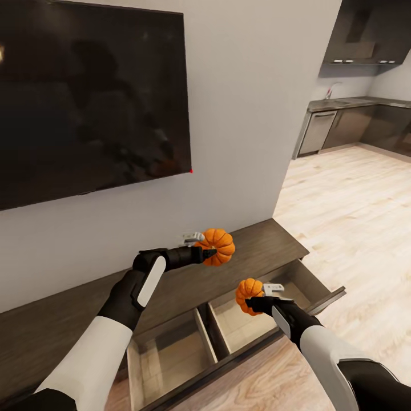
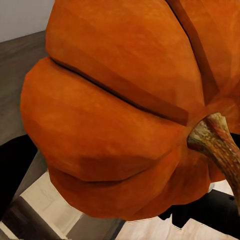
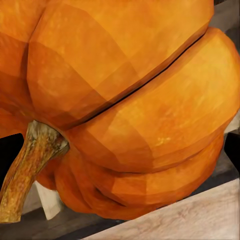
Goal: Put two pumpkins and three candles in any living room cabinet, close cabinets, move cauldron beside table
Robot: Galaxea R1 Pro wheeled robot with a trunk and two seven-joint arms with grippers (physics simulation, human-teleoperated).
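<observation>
I hold one orange pumpkin in each hand. My left gripper (image 1: 212, 246) is shut on a pumpkin (image 1: 217, 246) (image 2: 120, 110) above the top of the dark-brown cabinet (image 1: 74, 311). Lower down, my right gripper (image 1: 254, 298) is shut on the other pumpkin (image 1: 248, 295) (image 3: 130, 105), which hangs over the cabinet's right-hand open drawer (image 1: 311, 285). Both wrist views show a pumpkin up close with its brown stem. The left-hand drawer (image 1: 171, 357) also stands pulled out, lined in pale wood, with nothing in it.
A large black TV (image 1: 85, 97) hangs on the white wall above the cabinet. Light wood-plank floor (image 1: 354, 217) runs to the right toward a kitchen with dark cabinets (image 1: 342, 123). The pulled-out drawers jut toward me over the floor.
</observation>
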